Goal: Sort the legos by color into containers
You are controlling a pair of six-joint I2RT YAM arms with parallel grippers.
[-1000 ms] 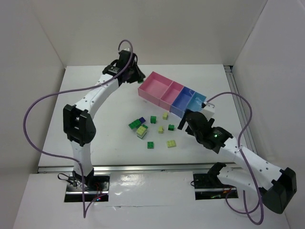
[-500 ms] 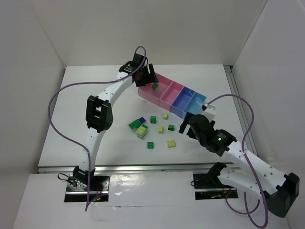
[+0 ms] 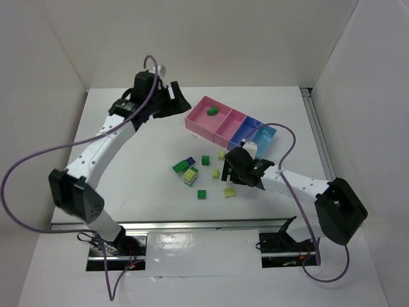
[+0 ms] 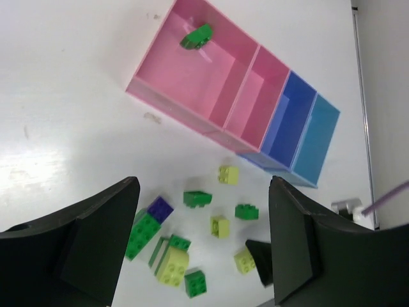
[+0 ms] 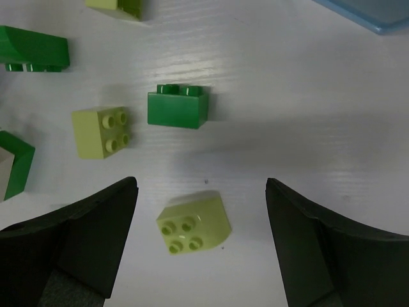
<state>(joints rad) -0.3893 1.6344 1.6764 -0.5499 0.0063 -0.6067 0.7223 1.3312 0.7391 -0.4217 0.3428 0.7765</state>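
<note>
Two robot arms work over a white table (image 3: pixel 140 166) with a slanted row of four trays toward its far right corner. One green brick (image 4: pixel 196 36) lies inside the large pink tray (image 4: pixel 179 77) at the row's left end, which suggests that tray collects green. The smaller pink tray (image 4: pixel 255 96), blue tray (image 4: pixel 287 121) and light blue tray (image 4: pixel 316 141) hold nothing. The left arm stretches from the near left corner toward the far edge, with the left gripper (image 3: pixel 177 102) just left of the large pink tray, fingers spread and empty. The right arm bends in from the right edge. Its right gripper (image 3: pixel 227 171) points down among the loose bricks (image 3: pixel 192 174) at the table's middle, fingers released and poised over a green brick (image 5: pixel 193 224), probably the next pick
</note>
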